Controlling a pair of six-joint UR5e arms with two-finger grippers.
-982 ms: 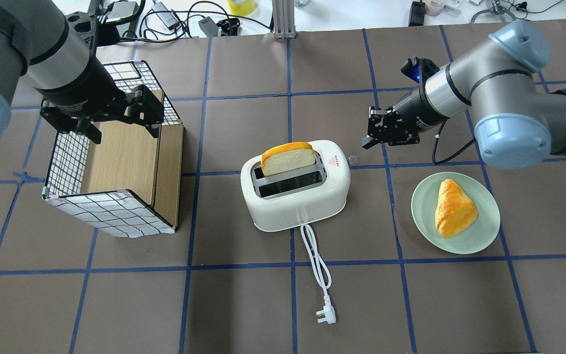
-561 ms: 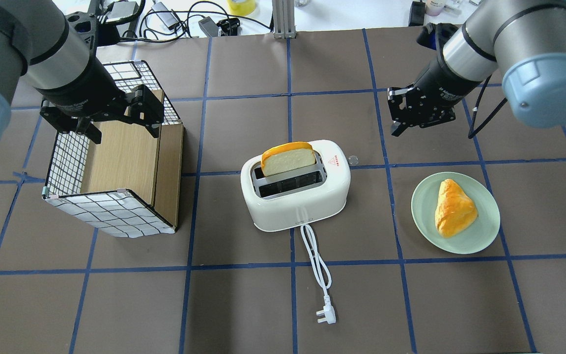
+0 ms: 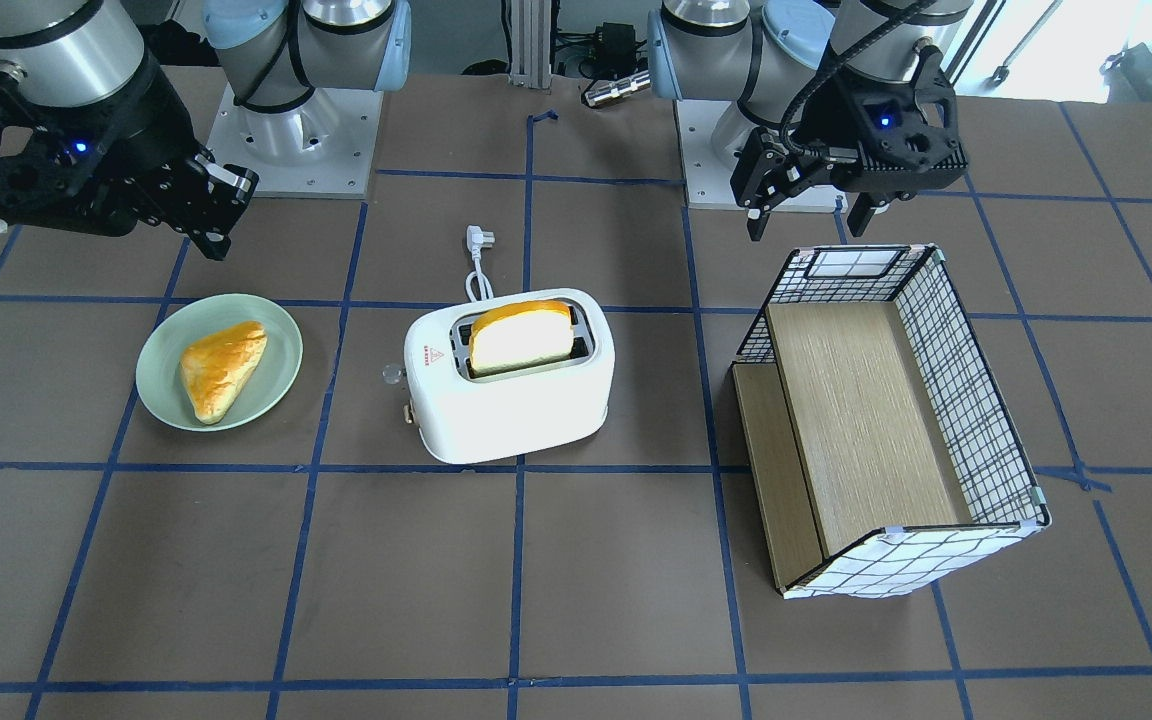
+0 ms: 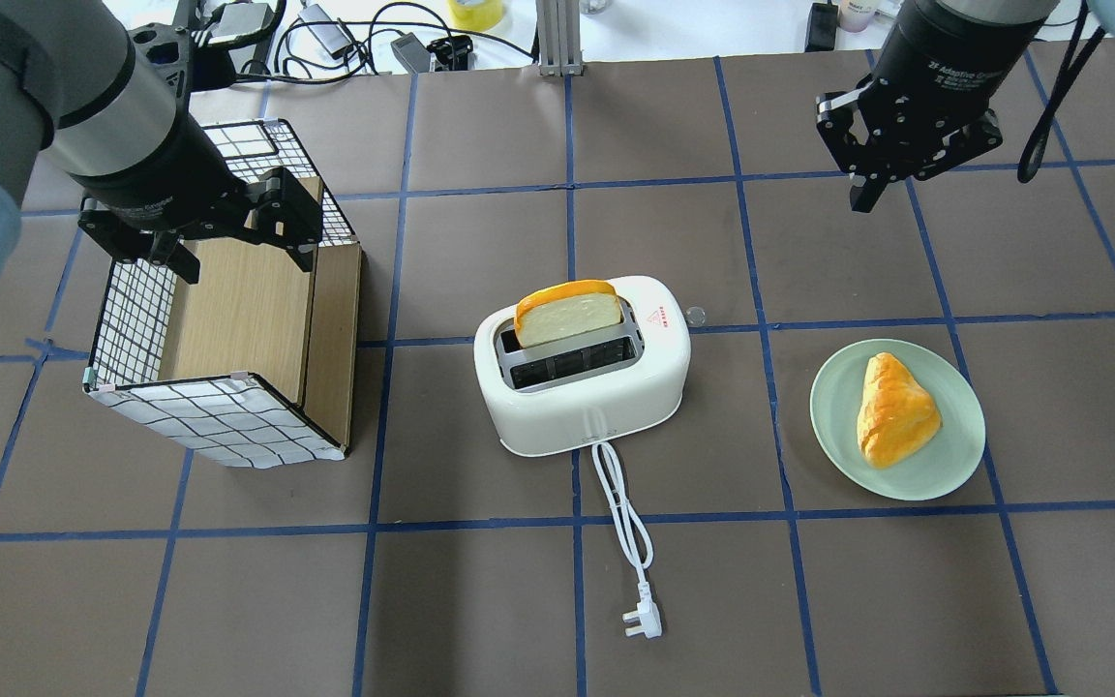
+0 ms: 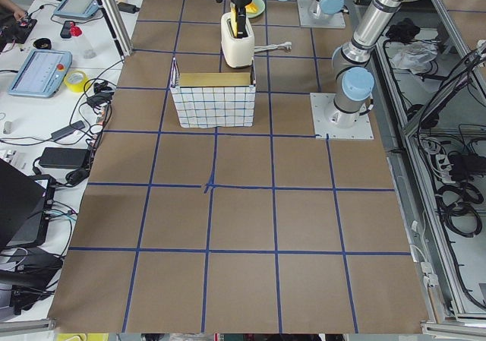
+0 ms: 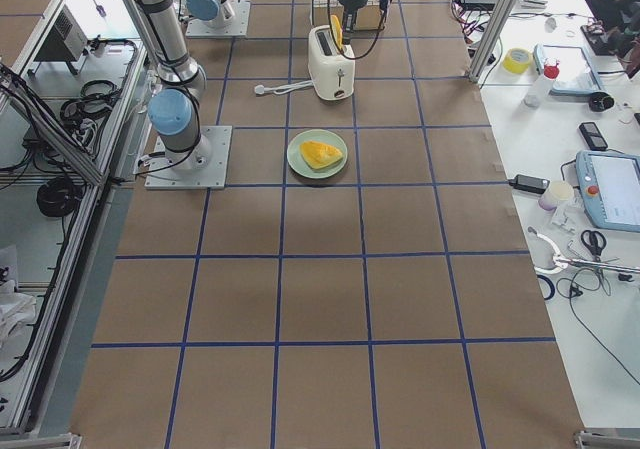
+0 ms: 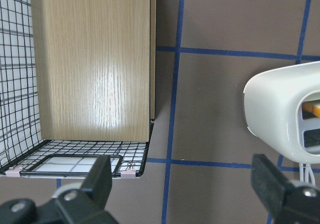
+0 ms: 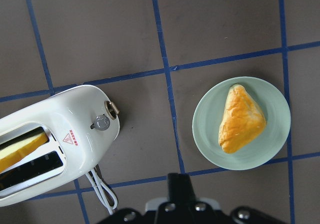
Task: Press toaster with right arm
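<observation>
The white two-slot toaster (image 4: pixel 582 387) stands mid-table with a bread slice (image 4: pixel 567 312) upright in its far slot. Its clear knob (image 4: pixel 695 315) and lever are on the end facing the right arm. In the right wrist view the toaster (image 8: pixel 50 144), knob (image 8: pixel 101 122) and lever (image 8: pixel 111 109) lie at lower left. My right gripper (image 4: pixel 862 194) hangs shut and empty, high above the table behind the plate and well apart from the toaster. It also shows in the front view (image 3: pixel 221 235). My left gripper (image 4: pixel 243 247) is open and empty over the basket's far end.
A green plate (image 4: pixel 833 426) with a golden pastry (image 4: pixel 891 407) lies right of the toaster. The grid-patterned wire basket (image 4: pixel 219 416) with wooden floor stands to its left. The toaster's white cord and plug (image 4: pixel 643 620) trail toward the near edge.
My right gripper has moved away from the toaster's knob end, back and to the right, and turned to point downward. The left arm, toaster and bread have not moved.
</observation>
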